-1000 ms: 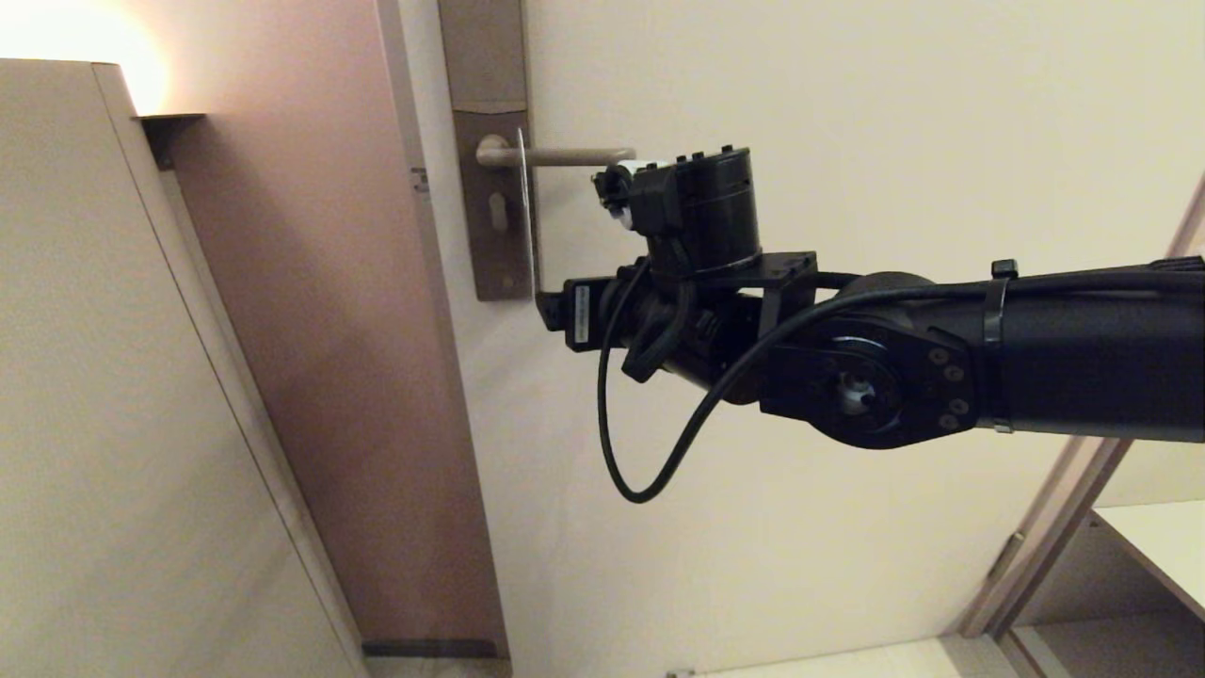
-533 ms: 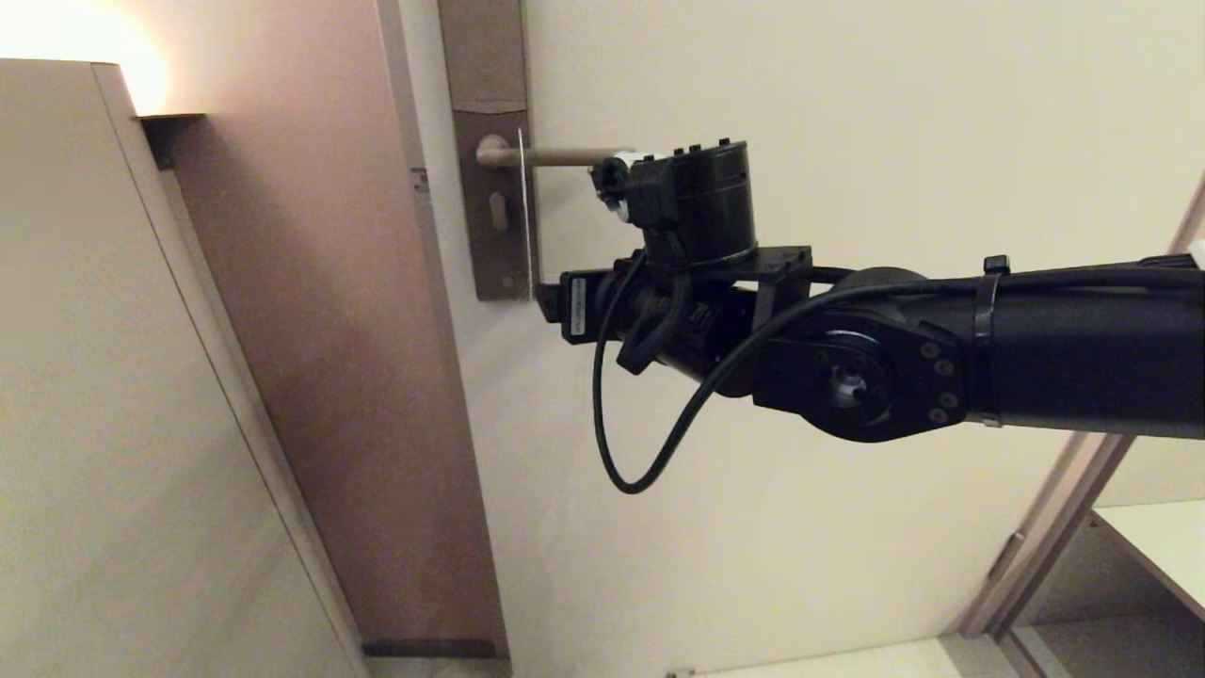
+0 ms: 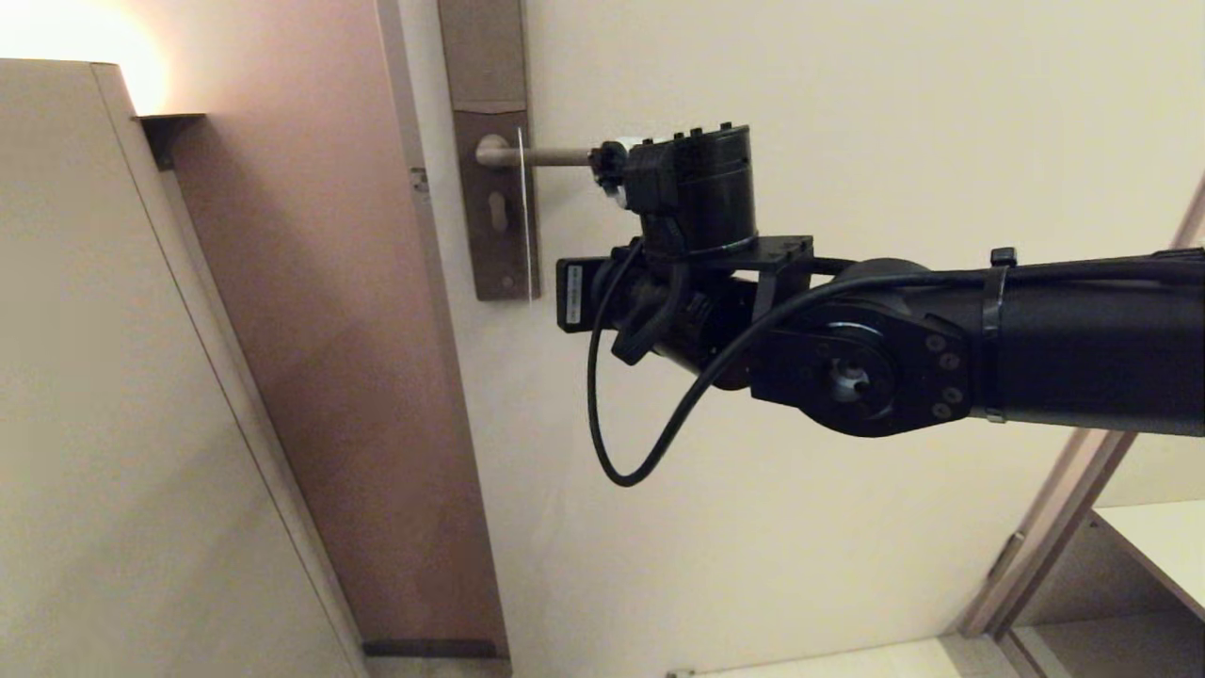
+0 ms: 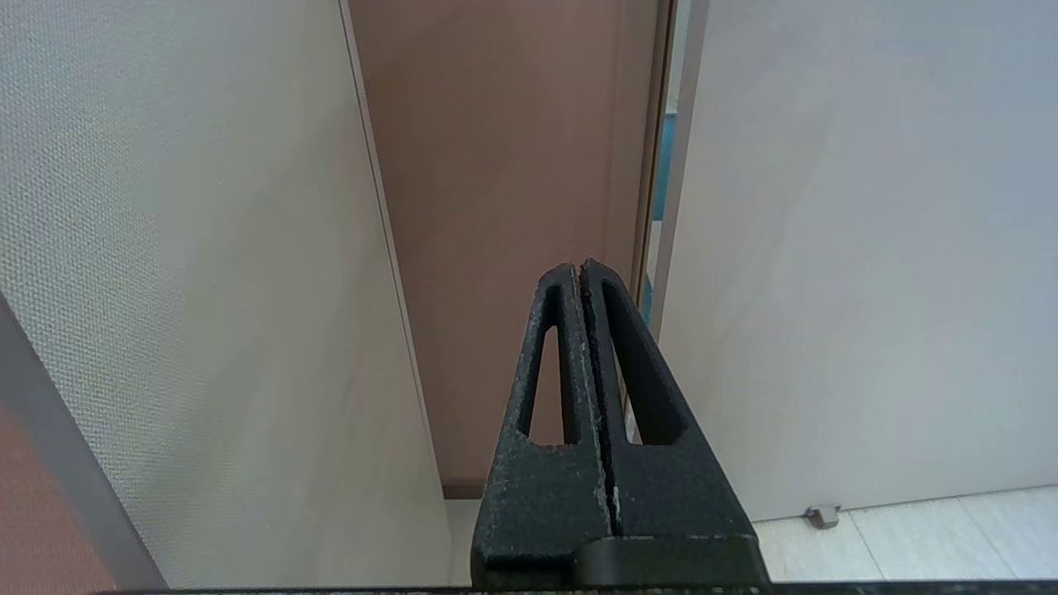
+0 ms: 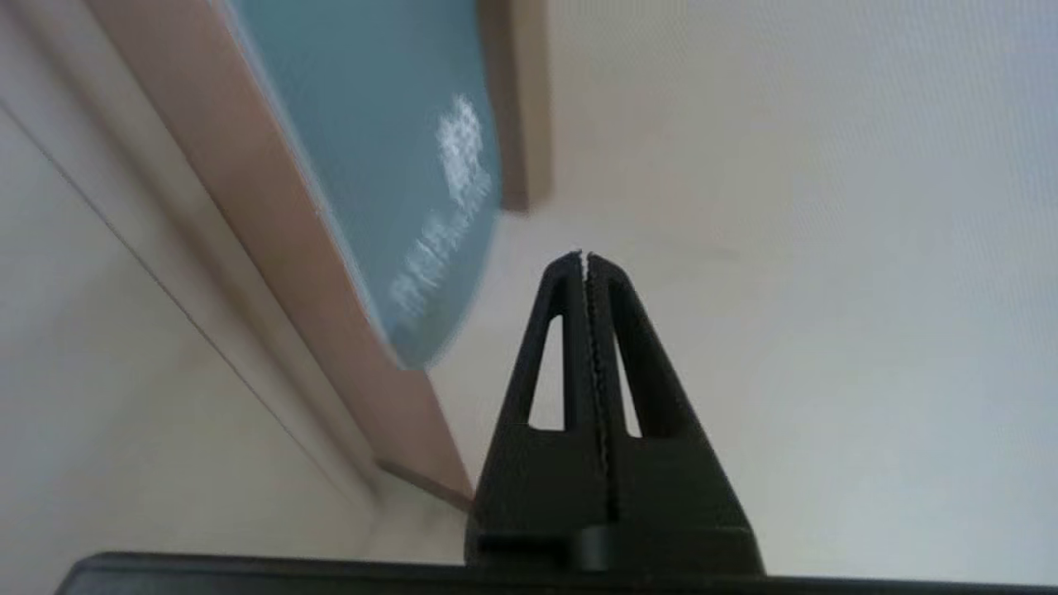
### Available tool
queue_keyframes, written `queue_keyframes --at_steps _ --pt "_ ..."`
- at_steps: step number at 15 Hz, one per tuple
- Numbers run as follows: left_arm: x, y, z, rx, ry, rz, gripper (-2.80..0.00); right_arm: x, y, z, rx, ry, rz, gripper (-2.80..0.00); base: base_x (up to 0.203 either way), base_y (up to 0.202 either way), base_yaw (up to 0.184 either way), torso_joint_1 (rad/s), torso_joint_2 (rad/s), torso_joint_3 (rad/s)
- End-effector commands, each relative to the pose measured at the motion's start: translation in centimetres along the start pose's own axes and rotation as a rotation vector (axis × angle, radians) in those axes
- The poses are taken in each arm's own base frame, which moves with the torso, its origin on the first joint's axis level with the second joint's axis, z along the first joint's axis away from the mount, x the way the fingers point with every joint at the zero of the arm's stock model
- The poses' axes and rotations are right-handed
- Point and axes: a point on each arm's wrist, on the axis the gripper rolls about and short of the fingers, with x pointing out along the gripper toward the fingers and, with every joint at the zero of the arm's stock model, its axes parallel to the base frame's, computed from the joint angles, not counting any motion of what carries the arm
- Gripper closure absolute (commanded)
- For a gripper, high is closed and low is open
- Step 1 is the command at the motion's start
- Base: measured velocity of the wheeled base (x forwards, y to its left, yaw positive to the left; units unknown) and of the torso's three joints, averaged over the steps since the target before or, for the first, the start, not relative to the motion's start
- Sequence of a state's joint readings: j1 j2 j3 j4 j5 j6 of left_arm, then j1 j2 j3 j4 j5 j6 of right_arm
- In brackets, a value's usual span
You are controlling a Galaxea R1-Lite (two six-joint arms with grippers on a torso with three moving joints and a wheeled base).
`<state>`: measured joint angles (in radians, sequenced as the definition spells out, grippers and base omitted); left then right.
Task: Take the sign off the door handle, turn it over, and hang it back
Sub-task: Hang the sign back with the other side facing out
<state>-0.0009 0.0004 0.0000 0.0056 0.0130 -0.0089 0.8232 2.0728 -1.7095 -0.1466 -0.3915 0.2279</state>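
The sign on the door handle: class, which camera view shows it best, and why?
The right wrist view: the sign shows its broad blue face with white lettering. The head view catches the sign only edge-on, a thin line hanging from the door handle. The left wrist view does not show it.

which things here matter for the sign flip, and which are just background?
Job:
- sign, hanging edge-on on the door handle, blue side showing in the right wrist view
- right claw, shut, empty, beside the sign

Background:
- left claw, shut, parked
- backplate
- door frame
- cabinet
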Motion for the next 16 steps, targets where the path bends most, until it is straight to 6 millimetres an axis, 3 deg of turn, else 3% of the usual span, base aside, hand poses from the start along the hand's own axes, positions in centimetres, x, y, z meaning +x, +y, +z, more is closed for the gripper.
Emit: queue_keyframes --at_steps 1,10,16 --pt "0.0 0.0 0.0 0.000 0.000 0.000 0.00 0.0 0.5 0.3 0.005 -0.013 0.011 0.00 0.000 0.000 0.000 0.000 0.00 0.000" --pt "0.0 0.0 0.0 0.000 0.000 0.002 0.00 2.2 5.1 -1.4 -0.027 -0.126 0.077 0.00 0.000 0.000 0.000 0.000 0.00 0.000" --pt "0.0 0.0 0.0 0.000 0.000 0.000 0.00 3.5 6.0 -1.7 0.020 -0.223 0.088 0.00 0.000 0.000 0.000 0.000 0.00 0.000"
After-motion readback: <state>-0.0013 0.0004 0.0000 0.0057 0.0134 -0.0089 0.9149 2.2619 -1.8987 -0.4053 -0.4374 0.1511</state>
